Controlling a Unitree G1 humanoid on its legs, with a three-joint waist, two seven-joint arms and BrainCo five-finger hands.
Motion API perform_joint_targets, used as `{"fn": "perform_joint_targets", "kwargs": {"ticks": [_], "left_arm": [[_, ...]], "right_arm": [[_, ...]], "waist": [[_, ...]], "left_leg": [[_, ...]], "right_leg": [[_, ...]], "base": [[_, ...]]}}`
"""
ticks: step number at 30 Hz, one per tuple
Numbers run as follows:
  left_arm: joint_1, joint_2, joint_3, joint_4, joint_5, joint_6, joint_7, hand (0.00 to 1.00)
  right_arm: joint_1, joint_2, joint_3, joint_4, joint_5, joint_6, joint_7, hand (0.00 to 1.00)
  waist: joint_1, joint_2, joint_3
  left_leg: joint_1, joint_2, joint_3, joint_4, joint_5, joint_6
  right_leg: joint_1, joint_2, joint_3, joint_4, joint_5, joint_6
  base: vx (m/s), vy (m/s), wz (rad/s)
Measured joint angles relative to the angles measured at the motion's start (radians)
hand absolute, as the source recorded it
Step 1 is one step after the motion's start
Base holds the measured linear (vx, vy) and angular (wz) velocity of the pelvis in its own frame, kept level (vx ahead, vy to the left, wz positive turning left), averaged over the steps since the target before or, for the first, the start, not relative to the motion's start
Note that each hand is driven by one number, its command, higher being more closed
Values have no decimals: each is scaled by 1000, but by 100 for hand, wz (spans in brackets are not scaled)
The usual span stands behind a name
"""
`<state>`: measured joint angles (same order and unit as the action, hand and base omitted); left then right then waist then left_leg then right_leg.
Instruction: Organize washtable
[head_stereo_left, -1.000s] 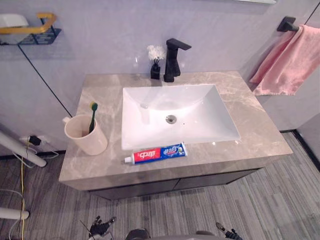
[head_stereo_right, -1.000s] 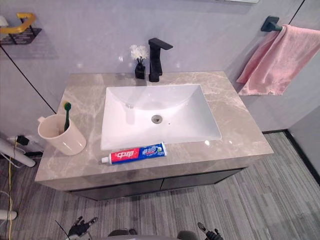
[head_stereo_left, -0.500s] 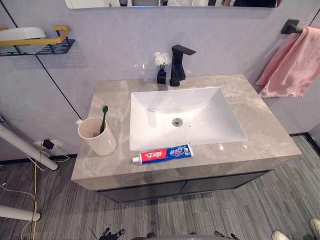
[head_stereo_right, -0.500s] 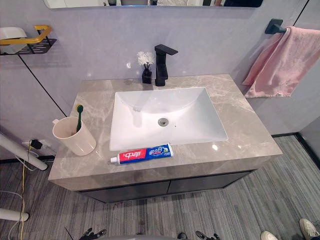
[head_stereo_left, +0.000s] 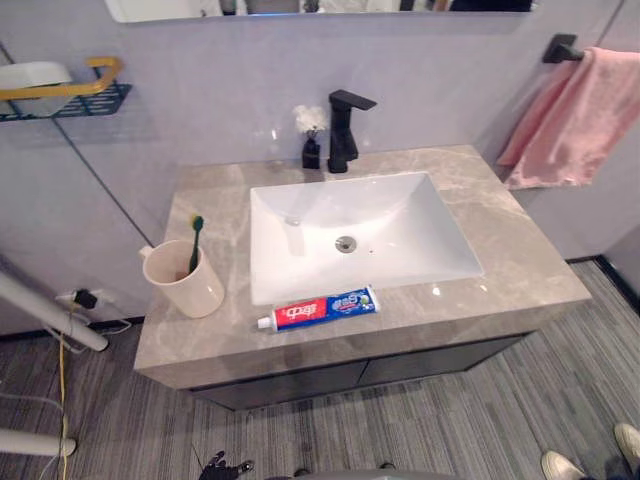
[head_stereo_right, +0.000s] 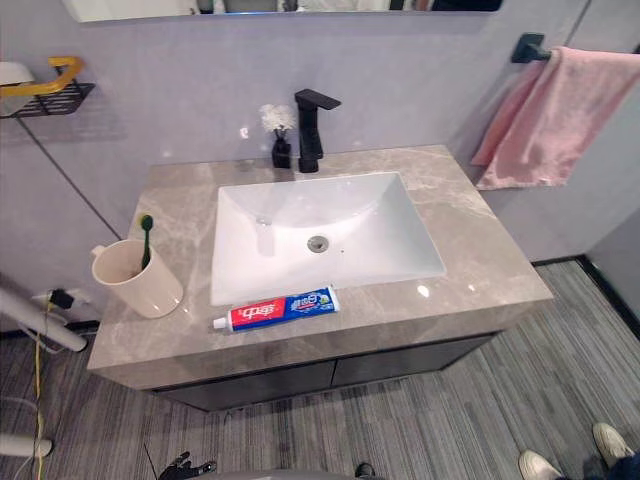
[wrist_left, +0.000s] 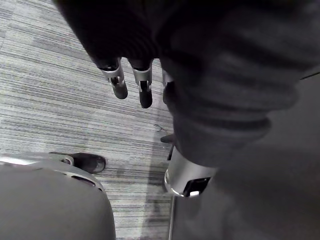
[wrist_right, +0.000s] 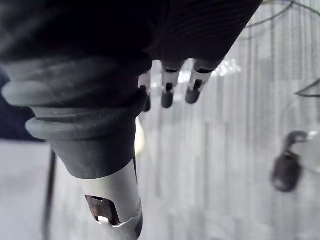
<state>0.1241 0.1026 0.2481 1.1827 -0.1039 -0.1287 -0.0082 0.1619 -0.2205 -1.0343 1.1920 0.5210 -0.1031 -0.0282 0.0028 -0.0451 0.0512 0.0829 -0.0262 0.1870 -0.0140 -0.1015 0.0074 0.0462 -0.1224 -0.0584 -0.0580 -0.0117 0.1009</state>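
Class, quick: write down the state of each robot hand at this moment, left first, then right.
Left hand: open, fingers relaxed, holding nothing.
Right hand: open, fingers straight, holding nothing.

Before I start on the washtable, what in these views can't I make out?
Toothbrush: lower end hidden inside the cup, both eye views.
Wall shelf: cut off by the left edge, eye views; the white thing on it cannot be identified.
Towel: cut off by the right edge, eye views.
Person's shoes: the rest of the person is cut off by the bottom edge, eye views.
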Motion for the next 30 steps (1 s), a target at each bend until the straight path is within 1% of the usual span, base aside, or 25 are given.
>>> {"fn": "perform_joint_targets", "kwargs": {"ticks": [3, 4, 5, 6, 8, 9, 10, 11, 12, 13, 15, 16, 19, 22, 23, 24, 27, 28, 30], "left_arm": [[11, 4, 0, -3, 19, -1, -12, 0], [14, 5, 0, -3, 23, -2, -12, 0], [15, 9, -1, -3, 39, -2, -12, 0], [15, 9, -1, -3, 39, -2, -12, 0], [17, 11, -1, -3, 42, -4, -11, 0], [19, 11, -1, -3, 47, -5, -11, 0], [23, 11, -1, -5, 48, -6, -11, 0], [28, 10, -1, -5, 48, -7, -12, 0], [29, 9, -1, -5, 48, -7, -12, 0], [29, 8, -1, -5, 48, -7, -12, 0], [31, 8, -1, -7, 47, -6, -11, 0], [32, 9, -1, -10, 46, -6, -11, 0], [36, 6, -1, -30, 46, -6, -11, 0], [54, 0, -1, -54, 37, -7, -11, 0], [56, 0, -1, -54, 37, -7, -12, 0], [63, 1, -1, -55, 36, -7, -12, 0], [77, -1, -3, -74, 35, -9, -14, 0], [77, -1, -3, -75, 31, -11, -15, 0], [83, -1, -4, -76, 9, -12, -16, 0]], "right_arm": [[-7, -56, -83, -68, 54, -7, -26, 0], [-10, -67, -97, -84, 63, -8, -32, 0], [-18, -90, -118, -134, 78, -13, -45, 0], [-18, -92, -119, -140, 79, -13, -47, 0], [-24, -111, -127, -341, 89, -40, -90, 0], [-29, -111, -124, -404, 88, -51, -105, 0], [-47, -117, -111, -524, 80, -73, -128, 0], [-65, -135, -84, -627, 56, -93, -147, 0], [-77, -147, -73, -668, 44, -101, -153, 0], [-97, -165, -48, -744, 11, -122, -173, 0], [-127, -177, -20, -833, -44, -138, -197, 0], [-143, -181, 7, -874, -93, -142, -212, 0], [-161, -181, 77, -991, -199, -142, -227, 0], [-178, -189, 147, -1115, -296, -141, -223, 0], [-179, -194, 166, -1135, -306, -141, -217, 0], [-187, -208, 216, -1171, -328, -141, -204, 0], [-203, -255, 336, -1226, -339, -152, -147, 0], [-207, -274, 389, -1236, -339, -154, -125, 0], [-227, -301, 489, -1235, -334, -155, -70, 0]], "waist": [[-34, -2, 0], [-41, -2, 0], [-48, -2, 0], [-48, -2, 0], [-52, -2, -7], [-55, -1, -10], [-61, -1, -13], [-71, -2, -14], [-71, -3, -15], [-70, -5, -19], [-70, -10, -25], [-62, -11, -28], [-45, -17, -31], [-41, -16, -31], [-37, -17, -31], [-35, -17, -31], [-24, -18, -31], [-11, -20, -32], [1, -21, -32]], "left_leg": [[0, -1, 11, 2, -3, 0], [0, -1, 11, 1, -3, 0], [-1, 0, 12, 1, -3, 0], [-1, 0, 12, 1, -3, 0], [-9, 1, 11, 2, -2, 2], [-13, 2, 9, 3, -2, 2], [-21, 2, 6, 6, -2, 2], [-28, 3, 2, 16, -5, 3], [-31, 3, 0, 20, -6, 4], [-37, 3, -9, 25, -6, 4], [-43, 4, -24, 27, -6, 4], [-44, 4, -27, 30, -6, 4], [-58, -2, -52, 41, -6, 4], [-72, -11, -83, 57, -5, 5], [-73, -12, -86, 58, -5, 5], [-73, -13, -91, 62, -5, 6], [-79, -18, -106, 64, -2, 10], [-83, -18, -107, 63, 3, 16], [-88, -22, -120, 62, 10, 20]], "right_leg": [[-1, -1, 7, -11, 3, 1], [-1, -1, 7, -12, 3, 2], [-1, -1, 7, -14, 3, 2], [-2, -1, 7, -14, 4, 2], [-7, 1, 6, -14, 4, 2], [-10, 2, 5, -14, 4, 2], [-15, 2, 3, -14, 5, 2], [-15, 2, 0, -14, 5, 3], [-16, 2, -2, -14, 5, 3], [-16, 1, -9, -13, 6, 4], [-15, 1, -25, -12, 6, 4], [-13, 1, -28, -11, 6, 4], [-11, -6, -52, -9, 6, 5], [-4, -16, -82, -8, 8, 7], [-3, -17, -85, -7, 8, 7], [0, -18, -89, -4, 8, 7], [-2, -22, -104, 1, 7, 8], [-5, -22, -106, 2, 7, 8], [-7, -24, -118, 4, 7, 8]], "base": [[-36, -5, -13], [0, 0, 0], [0, 0, 0], [0, 0, 0], [17, -32, 1], [23, -34, 5], [20, -33, 8], [19, -32, 8], [13, -40, 11], [6, -36, 12], [-5, -40, 19], [-10, -25, 15], [-36, -21, 21], [-42, -5, 31], [-54, -4, 23], [-61, -4, 11], [-66, -7, 12], [-55, -7, 12], [-48, -10, 14]]}}
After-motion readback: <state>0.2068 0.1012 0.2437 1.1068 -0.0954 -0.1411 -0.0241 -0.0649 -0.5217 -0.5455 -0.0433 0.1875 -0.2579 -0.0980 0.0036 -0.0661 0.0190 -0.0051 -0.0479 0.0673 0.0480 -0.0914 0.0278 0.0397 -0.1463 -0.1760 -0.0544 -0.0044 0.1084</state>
